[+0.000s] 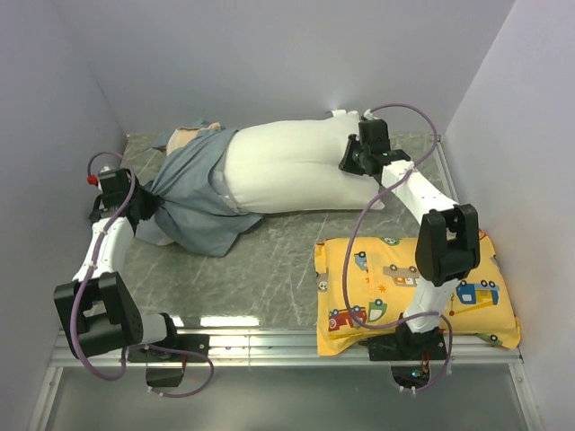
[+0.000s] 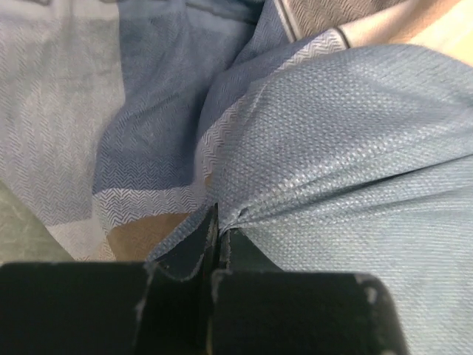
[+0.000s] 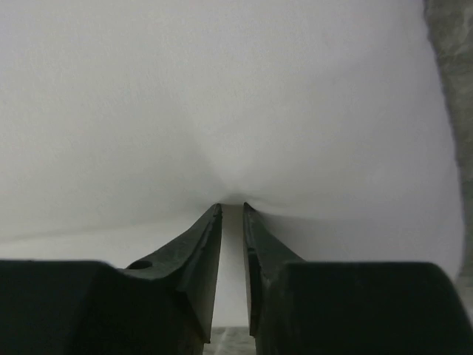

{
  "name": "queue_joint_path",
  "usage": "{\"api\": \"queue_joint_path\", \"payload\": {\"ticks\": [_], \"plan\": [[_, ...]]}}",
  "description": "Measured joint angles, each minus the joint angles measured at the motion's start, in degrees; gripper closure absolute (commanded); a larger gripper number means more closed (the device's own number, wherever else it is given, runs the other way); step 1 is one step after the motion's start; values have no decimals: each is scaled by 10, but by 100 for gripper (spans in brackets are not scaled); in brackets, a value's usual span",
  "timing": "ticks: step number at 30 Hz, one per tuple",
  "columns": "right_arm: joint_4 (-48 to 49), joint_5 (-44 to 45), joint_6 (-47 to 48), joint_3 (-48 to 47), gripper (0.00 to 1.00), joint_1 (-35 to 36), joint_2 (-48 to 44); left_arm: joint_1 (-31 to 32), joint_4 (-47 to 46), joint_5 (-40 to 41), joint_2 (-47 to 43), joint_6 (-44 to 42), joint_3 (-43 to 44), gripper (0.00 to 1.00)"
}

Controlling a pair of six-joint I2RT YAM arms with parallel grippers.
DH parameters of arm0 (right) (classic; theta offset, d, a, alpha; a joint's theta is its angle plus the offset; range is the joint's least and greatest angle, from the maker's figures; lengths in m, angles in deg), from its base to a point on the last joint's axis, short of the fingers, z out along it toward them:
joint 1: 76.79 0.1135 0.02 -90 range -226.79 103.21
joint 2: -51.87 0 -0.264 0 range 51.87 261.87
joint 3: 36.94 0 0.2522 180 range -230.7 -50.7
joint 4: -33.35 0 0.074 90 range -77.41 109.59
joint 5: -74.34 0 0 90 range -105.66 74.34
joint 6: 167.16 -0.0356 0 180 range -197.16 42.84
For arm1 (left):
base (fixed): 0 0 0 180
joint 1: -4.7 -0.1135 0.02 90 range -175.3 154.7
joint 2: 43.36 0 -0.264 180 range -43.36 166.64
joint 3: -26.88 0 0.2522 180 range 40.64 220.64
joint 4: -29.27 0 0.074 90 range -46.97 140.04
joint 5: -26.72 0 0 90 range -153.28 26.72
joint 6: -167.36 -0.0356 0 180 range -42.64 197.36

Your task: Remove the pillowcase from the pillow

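The white pillow (image 1: pixel 292 169) lies across the back of the table, most of it bare. The blue-grey pillowcase (image 1: pixel 193 193) is bunched over its left end, inside out, with a beige patch at the far left. My left gripper (image 1: pixel 151 205) is shut on a fold of the pillowcase (image 2: pixel 325 148) at the left; the fabric pulls into creases at the fingertips (image 2: pixel 216 231). My right gripper (image 1: pixel 350 160) is slightly open against the pillow (image 3: pixel 222 111) near its right end, with white cloth between the fingertips (image 3: pixel 231 207).
A yellow pillow (image 1: pixel 409 287) printed with cartoon vehicles lies at the front right, under the right arm. Grey walls close in left, right and back. A metal rail (image 1: pixel 269 346) runs along the near table edge.
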Motion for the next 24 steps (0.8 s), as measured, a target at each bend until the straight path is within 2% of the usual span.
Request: {"api": "queue_joint_path", "payload": {"ticks": [1, 5, 6, 10, 12, 18, 20, 21, 22, 23, 24], "plan": [[0, 12, 4, 4, 45, 7, -8, -2, -9, -3, 0, 1, -8, 100], [-4, 61, 34, 6, 19, 96, -34, 4, -31, -14, 0, 6, -45, 100], [-2, 67, 41, 6, 16, 131, -39, 7, -33, -16, 1, 7, -49, 99], [-9, 88, 73, -35, 10, 254, -22, 14, -40, -17, 1, 9, -52, 99], [-11, 95, 85, -72, 8, 288, 3, 16, -42, -17, 1, 8, -52, 100], [-14, 109, 105, -168, 7, 305, 103, 20, -42, -17, 5, 8, -47, 100], [-20, 116, 111, -200, 14, 302, 144, 21, -42, -18, 10, 8, -41, 99], [-27, 123, 114, -216, 23, 301, 162, 21, -40, -18, 13, 8, -37, 99], [-34, 129, 116, -230, 69, 300, 178, 21, -36, -18, 16, 7, -31, 99], [-40, 133, 122, -247, 89, 298, 193, 21, -32, -18, 19, 6, -24, 99], [-43, 135, 118, -255, 100, 296, 202, 21, -27, -18, 21, 5, -16, 99]]}}
